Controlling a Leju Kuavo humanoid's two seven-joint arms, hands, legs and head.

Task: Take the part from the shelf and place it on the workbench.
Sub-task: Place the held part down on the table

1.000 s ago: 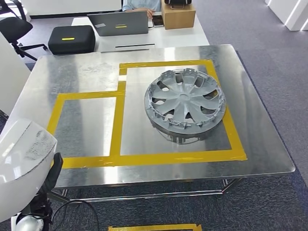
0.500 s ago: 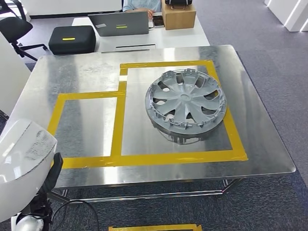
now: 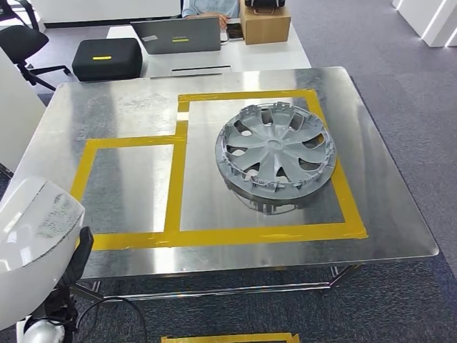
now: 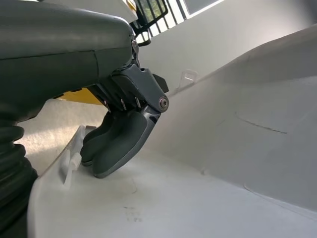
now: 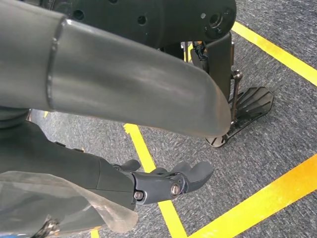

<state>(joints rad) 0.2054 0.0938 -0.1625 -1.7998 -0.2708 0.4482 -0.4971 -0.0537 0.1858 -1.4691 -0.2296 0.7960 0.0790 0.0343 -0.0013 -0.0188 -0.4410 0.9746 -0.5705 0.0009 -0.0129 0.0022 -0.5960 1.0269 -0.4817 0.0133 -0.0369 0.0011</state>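
My left hand (image 4: 119, 134) grips a white moulded part (image 3: 32, 243) at my left side, fingers pressed to its surface, held up so it hides the workbench's near-left corner from view. Beyond it, a grey wheel cover (image 3: 275, 158) lies inside the yellow tape outline (image 3: 173, 187). My right hand (image 5: 168, 183) hangs empty over the floor, fingers loosely extended.

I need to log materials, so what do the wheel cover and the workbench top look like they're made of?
The wheel cover looks like moulded plastic with a matte silver-grey paint: broad spokes, clipped rim tabs, soft sheen. The workbench top looks like bare sheet metal, perhaps steel or aluminium: brushed, mottled, and mirroring the cover's underside.
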